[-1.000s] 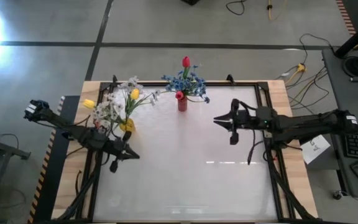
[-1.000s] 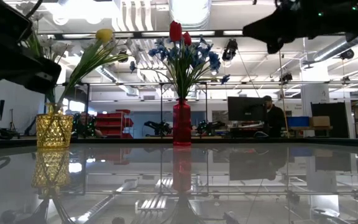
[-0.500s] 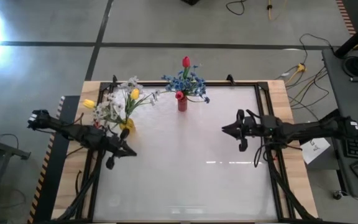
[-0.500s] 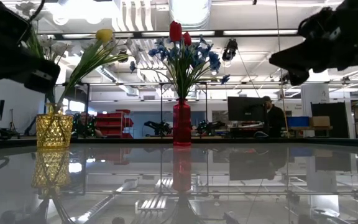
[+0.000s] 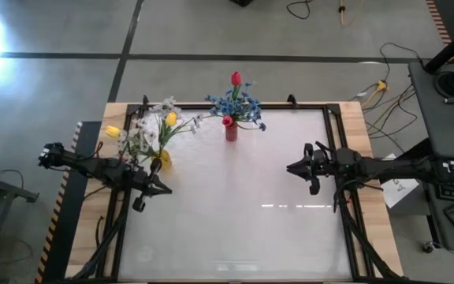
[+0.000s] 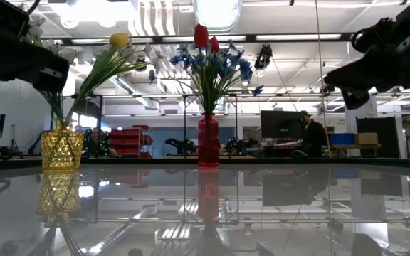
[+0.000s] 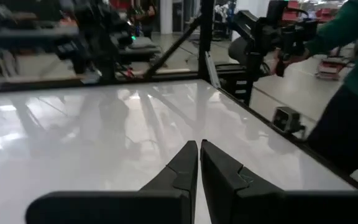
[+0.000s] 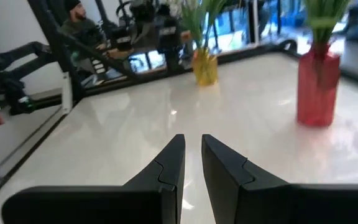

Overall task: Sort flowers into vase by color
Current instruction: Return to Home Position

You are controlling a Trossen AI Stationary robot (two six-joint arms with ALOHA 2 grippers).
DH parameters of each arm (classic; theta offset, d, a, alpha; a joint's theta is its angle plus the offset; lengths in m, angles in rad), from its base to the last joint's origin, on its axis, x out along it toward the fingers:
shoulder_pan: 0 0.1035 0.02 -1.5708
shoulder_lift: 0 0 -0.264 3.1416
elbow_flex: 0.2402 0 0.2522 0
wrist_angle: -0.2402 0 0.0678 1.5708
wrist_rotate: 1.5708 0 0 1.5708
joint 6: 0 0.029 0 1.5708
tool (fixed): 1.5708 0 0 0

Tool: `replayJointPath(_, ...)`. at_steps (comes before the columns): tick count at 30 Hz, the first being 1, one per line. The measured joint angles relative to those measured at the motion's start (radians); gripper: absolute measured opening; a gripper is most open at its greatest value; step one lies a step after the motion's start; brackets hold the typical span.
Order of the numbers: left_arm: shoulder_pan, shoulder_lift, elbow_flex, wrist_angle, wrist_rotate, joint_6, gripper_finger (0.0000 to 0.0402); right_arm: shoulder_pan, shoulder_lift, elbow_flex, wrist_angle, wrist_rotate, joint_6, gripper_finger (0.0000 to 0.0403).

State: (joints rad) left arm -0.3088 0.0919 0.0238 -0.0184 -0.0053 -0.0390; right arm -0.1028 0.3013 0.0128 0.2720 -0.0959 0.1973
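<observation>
Flowers [image 5: 238,106] fan from slim red vase [image 6: 207,140] and faceted yellow vase [image 6: 61,148].

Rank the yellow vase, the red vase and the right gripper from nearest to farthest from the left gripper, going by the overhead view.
Measured from the left gripper:
1. Yellow vase, close by, on the table's left side.
2. Red vase, at the back, near the middle.
3. Right gripper, across on the right side.
</observation>
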Motion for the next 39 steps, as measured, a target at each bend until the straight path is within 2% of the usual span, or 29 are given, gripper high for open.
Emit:
replayJointPath(3,0.024,-0.029,0.000,0.006,-0.053,0.040,0.0005,0.000,-0.059,0.000,-0.102,-0.018,0.039,0.0047)
replayJointPath(6,0.065,-0.074,0.032,-0.087,-0.056,0.037,0.0005,0.000,-0.130,0.000,-0.192,-0.018,0.037,0.0047)
replayJointPath(10,0.085,-0.091,0.089,-0.289,0.042,-0.035,0.0005,0.000,-0.223,-0.001,-0.242,-0.014,-0.017,0.0047)
replayJointPath(12,0.085,-0.092,0.088,-0.249,0.107,-0.039,0.0005,0.000,-0.257,-0.001,-0.246,0.010,-0.066,0.0047)
replayJointPath(14,0.085,-0.094,0.056,-0.112,0.142,-0.044,0.0005,0.000,-0.280,-0.001,-0.251,0.043,-0.084,0.0047)
replayJointPath(18,0.085,-0.080,-0.014,0.053,0.113,-0.073,0.0005,0.000,-0.300,-0.002,-0.254,0.044,-0.110,0.0047)
replayJointPath(24,0.085,-0.059,-0.010,0.047,0.117,-0.106,0.0005,0.000,-0.281,-0.001,-0.252,0.045,-0.040,0.0047)
replayJointPath(39,0.084,-0.017,-0.005,0.045,0.119,-0.102,0.0005,0.000,-0.258,-0.001,-0.252,0.045,-0.041,0.0047)
